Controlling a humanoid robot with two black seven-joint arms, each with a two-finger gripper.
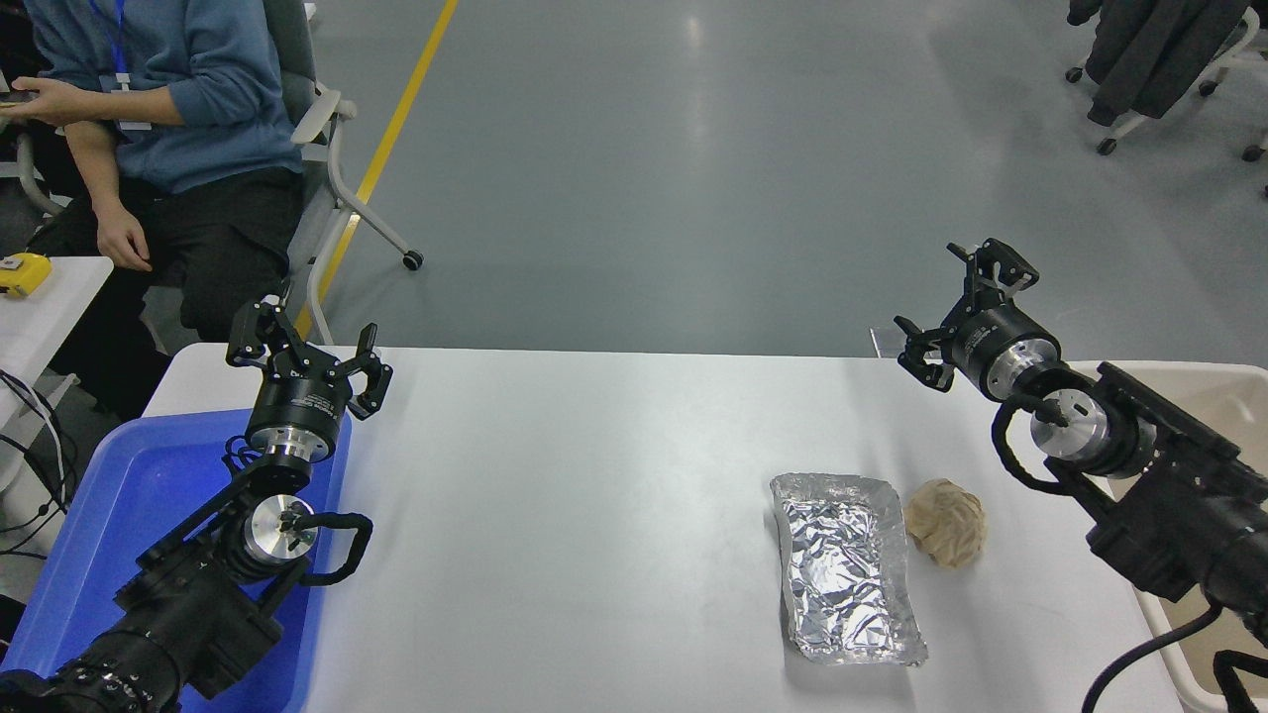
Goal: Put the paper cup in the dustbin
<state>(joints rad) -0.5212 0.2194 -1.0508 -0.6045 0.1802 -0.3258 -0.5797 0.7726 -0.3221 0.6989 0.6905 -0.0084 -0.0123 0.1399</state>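
1. Head view: the right gripper [953,312] hung above the far right corner of the white table [594,495], its jaws spread apart and holding nothing
2. The paper cup did not show anywhere on the table or in either gripper, so where it lay could not be told
3. The dustbin [1223,384], a beige bin with a thick rim, stood just off the table's right edge, mostly hidden behind the right arm; its inside was not visible enough to tell what it held
4. A crinkled foil tray [847,564] lay on the right half of the table, with a crumpled tan paper ball [947,522] just beside its right edge
5. The left gripper [302,347] sat parked at the lower left over the far end of a blue plastic tray [99,525], jaws released and empty
6. A person in a blue top [178,89] sat on a chair beyond the table's far left corner, one hand [124,238] hanging by the knee
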